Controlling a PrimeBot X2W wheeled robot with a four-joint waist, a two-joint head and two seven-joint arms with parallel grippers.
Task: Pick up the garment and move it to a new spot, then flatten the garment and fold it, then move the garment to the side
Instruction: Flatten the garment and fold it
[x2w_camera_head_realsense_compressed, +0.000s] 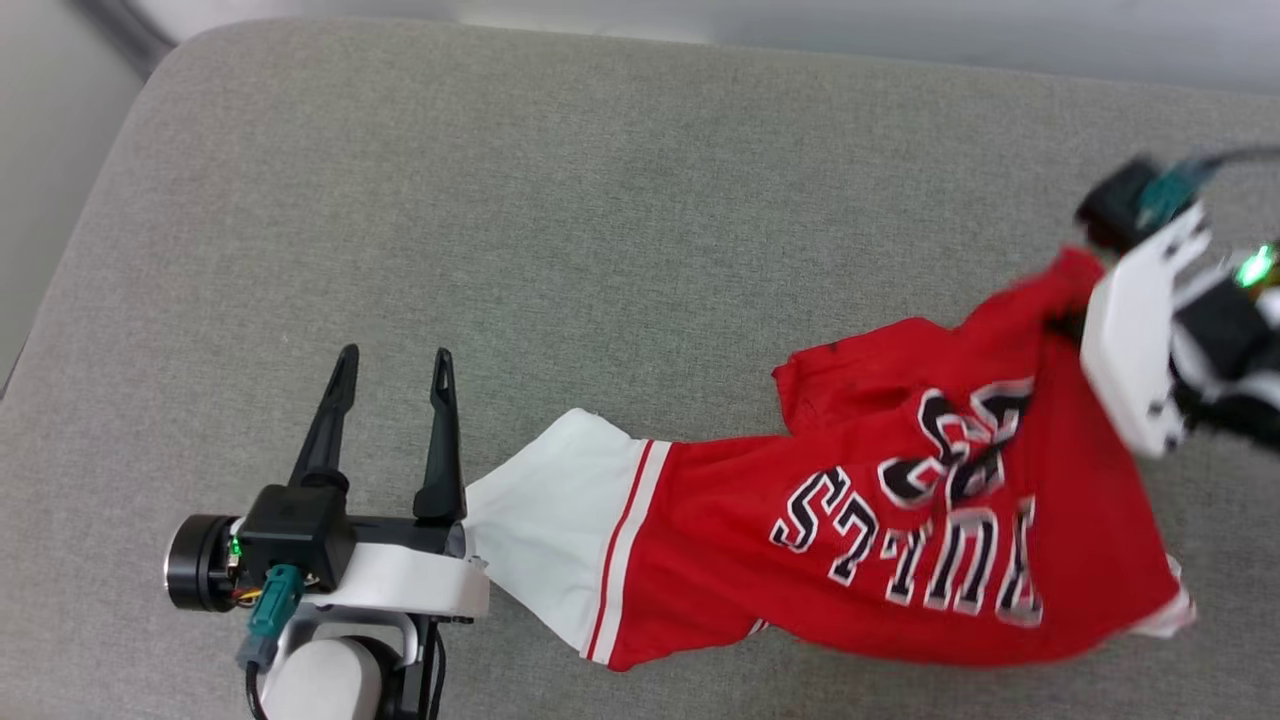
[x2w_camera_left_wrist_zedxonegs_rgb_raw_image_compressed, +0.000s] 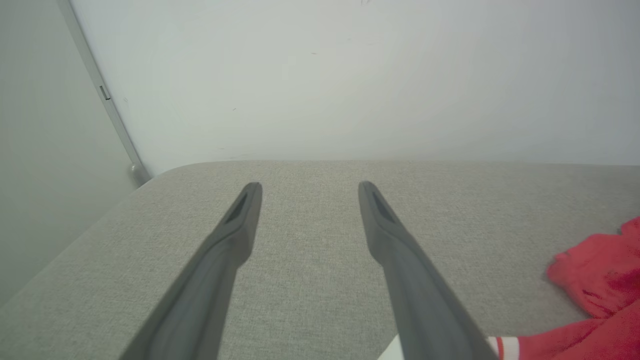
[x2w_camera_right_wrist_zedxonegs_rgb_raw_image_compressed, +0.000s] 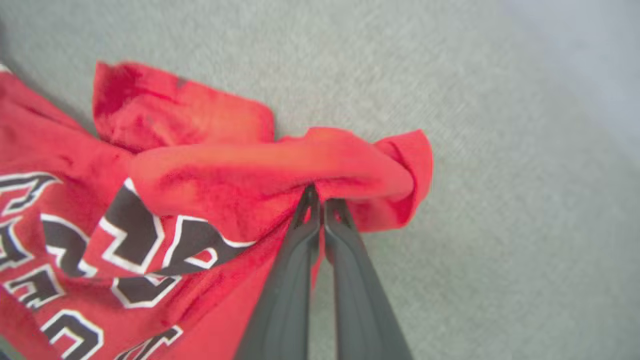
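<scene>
The garment (x2w_camera_head_realsense_compressed: 900, 540), a red jersey with black white-outlined lettering and a white sleeve with red stripe trim, lies crumpled across the grey cushion. My right gripper (x2w_camera_right_wrist_zedxonegs_rgb_raw_image_compressed: 320, 197) is shut on a bunched red fold of the garment (x2w_camera_right_wrist_zedxonegs_rgb_raw_image_compressed: 280, 175), which rises toward it at the right edge of the head view. My left gripper (x2w_camera_head_realsense_compressed: 392, 360) stands open just left of the white sleeve (x2w_camera_head_realsense_compressed: 545, 520), fingers pointing up that view, nothing between them. In the left wrist view the fingers (x2w_camera_left_wrist_zedxonegs_rgb_raw_image_compressed: 235, 235) spread over bare cushion, with red cloth (x2w_camera_left_wrist_zedxonegs_rgb_raw_image_compressed: 600, 270) at the right.
The grey cushion (x2w_camera_head_realsense_compressed: 500, 200) has a rounded corner at the upper left, with pale wall (x2w_camera_left_wrist_zedxonegs_rgb_raw_image_compressed: 350, 75) and a metal strip (x2w_camera_left_wrist_zedxonegs_rgb_raw_image_compressed: 115, 125) behind it. Bare cushion stretches above and left of the garment.
</scene>
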